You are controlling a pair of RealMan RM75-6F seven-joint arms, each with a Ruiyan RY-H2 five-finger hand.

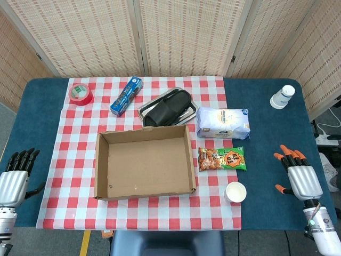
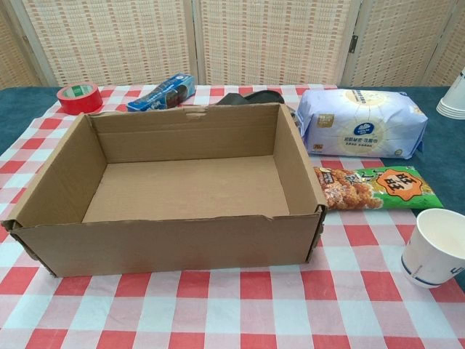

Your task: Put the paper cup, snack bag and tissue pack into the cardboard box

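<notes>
Head view: left hand & right hand flat, fingers apart, holding nothing.

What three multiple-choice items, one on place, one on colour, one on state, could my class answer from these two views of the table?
1. Where does the snack bag lie?
A. Inside the box
B. On the cloth, right of the box, between tissue pack and cup
C. On the metal tray

2. What colour is the tape roll?
A. Red
B. Yellow
C. Black

3. What state is the box in?
A. Taped shut
B. Holding the cup
C. Open and empty

Answers:
1 B: the bag sits beside the box's right wall, with the tissue pack behind it and the cup in front.
2 A: the roll at the cloth's far left corner is red.
3 C: both views show only its bare cardboard floor, and both hands, left and right, hold nothing.
</notes>
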